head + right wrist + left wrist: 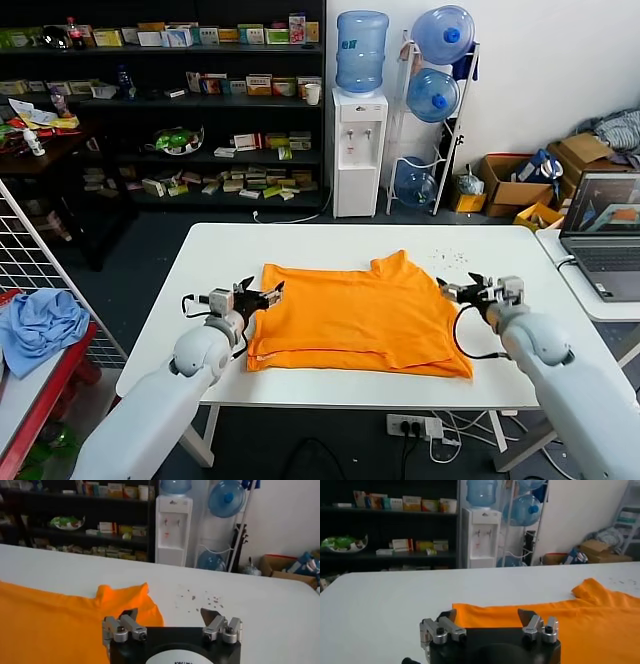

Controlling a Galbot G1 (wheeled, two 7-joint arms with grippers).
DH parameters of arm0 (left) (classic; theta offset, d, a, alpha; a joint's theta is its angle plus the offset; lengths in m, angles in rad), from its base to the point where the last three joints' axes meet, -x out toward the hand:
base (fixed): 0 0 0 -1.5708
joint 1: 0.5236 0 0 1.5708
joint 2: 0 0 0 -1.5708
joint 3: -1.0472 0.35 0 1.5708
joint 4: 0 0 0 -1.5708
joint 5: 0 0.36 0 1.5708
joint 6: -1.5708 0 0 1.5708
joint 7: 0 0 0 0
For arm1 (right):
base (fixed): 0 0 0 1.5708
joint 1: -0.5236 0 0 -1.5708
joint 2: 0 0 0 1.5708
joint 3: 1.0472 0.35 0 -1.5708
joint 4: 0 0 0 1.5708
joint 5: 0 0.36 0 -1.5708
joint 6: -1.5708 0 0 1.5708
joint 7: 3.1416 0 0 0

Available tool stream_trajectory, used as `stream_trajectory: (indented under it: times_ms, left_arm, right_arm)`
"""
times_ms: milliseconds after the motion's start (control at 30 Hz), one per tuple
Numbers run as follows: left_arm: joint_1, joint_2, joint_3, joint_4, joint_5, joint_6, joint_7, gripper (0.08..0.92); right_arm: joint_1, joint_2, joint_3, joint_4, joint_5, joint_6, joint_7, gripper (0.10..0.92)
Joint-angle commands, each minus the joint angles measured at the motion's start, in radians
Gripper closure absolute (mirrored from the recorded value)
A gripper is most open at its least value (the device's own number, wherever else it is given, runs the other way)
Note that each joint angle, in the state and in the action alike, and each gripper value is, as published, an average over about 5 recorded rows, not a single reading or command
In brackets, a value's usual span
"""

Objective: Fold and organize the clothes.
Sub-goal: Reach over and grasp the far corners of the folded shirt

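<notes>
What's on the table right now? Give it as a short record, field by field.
shirt: orange T-shirt, partly folded, lying flat mid-table
table: white, small dark specks near its far right
left gripper: open, at the shirt's left edge, holding nothing
right gripper: open, at the shirt's right edge, holding nothing
blue cloth: off the table, on the rack to the left
laptop: on the side table at right

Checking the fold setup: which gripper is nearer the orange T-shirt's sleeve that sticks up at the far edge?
Right. The right gripper, open, sits just beside that sleeve; the left gripper, open, is at the orange T-shirt's opposite edge.
</notes>
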Motion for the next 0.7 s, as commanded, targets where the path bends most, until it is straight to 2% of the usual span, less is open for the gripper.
stream_trajectory:
  times_ms: [33,333,600,700]
  left_arm:
    - [-0.211,-0.081,0.048,0.272,-0.022,0.051,0.016,0.177]
    - [-0.248,-0.146,0.040,0.390,0.028,0.047,0.026,0.177]
    - [-0.241,-0.193,0.019,0.458,0.082,0.035,0.026,0.177]
    - [-0.238,-0.198,0.016,0.472,0.096,0.030,0.031,0.177]
  right_arm:
    - [0.256,0.142,-0.088,-0.316,-0.035,-0.047,-0.096,0.203]
    - [0.275,0.226,-0.061,-0.479,-0.140,0.032,-0.140,0.203]
    - [0.239,0.245,-0.055,-0.502,-0.190,0.060,-0.161,0.203]
    - [0.235,0.253,-0.051,-0.512,-0.203,0.083,-0.157,0.238]
